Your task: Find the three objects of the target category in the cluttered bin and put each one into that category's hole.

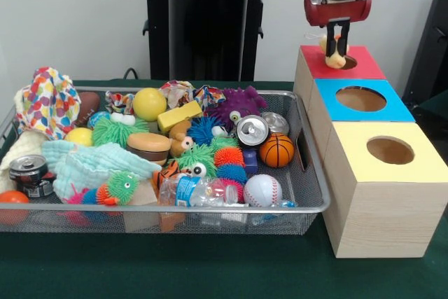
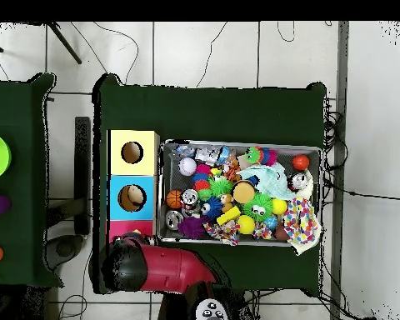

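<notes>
While the tally stands open, we list from the near edge of the front view back.

Item: the bin (image 1: 308, 209), silver mesh, packed. At its near wall we see a baseball (image 1: 262, 190), a crushed plastic bottle (image 1: 199, 192) and fuzzy spiky balls. Just behind these, half buried, the orange striped tiger (image 1: 166, 172) shows between the clutter; unretrieved.

Item: mid-bin, the tan dog (image 1: 180, 139) lies beside a toy burger (image 1: 148, 148); unretrieved. A basketball (image 1: 277, 150) and two cans sit to its right; the purple monster (image 1: 238, 106) lies toward the far wall.

Item: three boxes right of the bin, yellow-topped nearest, blue-topped next, red-topped box (image 1: 334, 68) farthest.

Item: the gripper (image 1: 337, 52), directly over the hole (image 1: 346, 62) of the red-topped box. Its fingers are closed narrowly on the yellow duck-like toy (image 1: 334, 54), which hangs at the hole's rim, not yet released.

Judgement: first of three objects about delivered; two remain in the bin. We cannot see into the red-topped box.
</notes>
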